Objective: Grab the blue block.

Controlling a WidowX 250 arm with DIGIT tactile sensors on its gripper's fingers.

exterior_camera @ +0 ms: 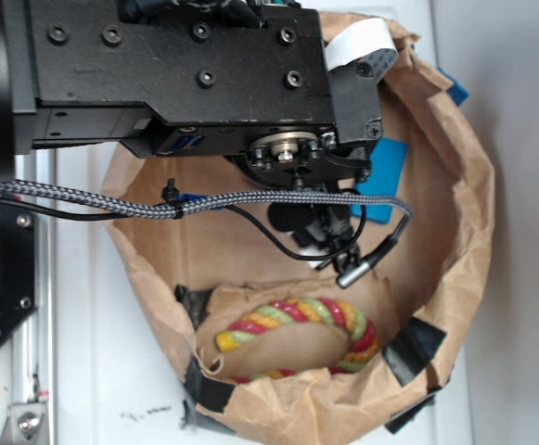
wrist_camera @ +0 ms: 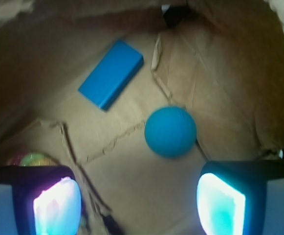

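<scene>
Gripper [wrist_camera: 137, 203] spread wide, empty, hanging inside the paper bag [exterior_camera: 464, 232] above the blue block [wrist_camera: 111, 74].

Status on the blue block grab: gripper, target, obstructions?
Gripper open, empty, above the brown paper bag's floor. Flat bright blue rectangular block untouched, ahead. Round teal-blue ball sits nearer, apart from block.

I see a lab test setup: a white table [exterior_camera: 111, 371] with a metal rail [exterior_camera: 30, 371], and a taped brown paper bag [exterior_camera: 455, 232] serving as bin under my black robot arm [exterior_camera: 176, 74].
</scene>
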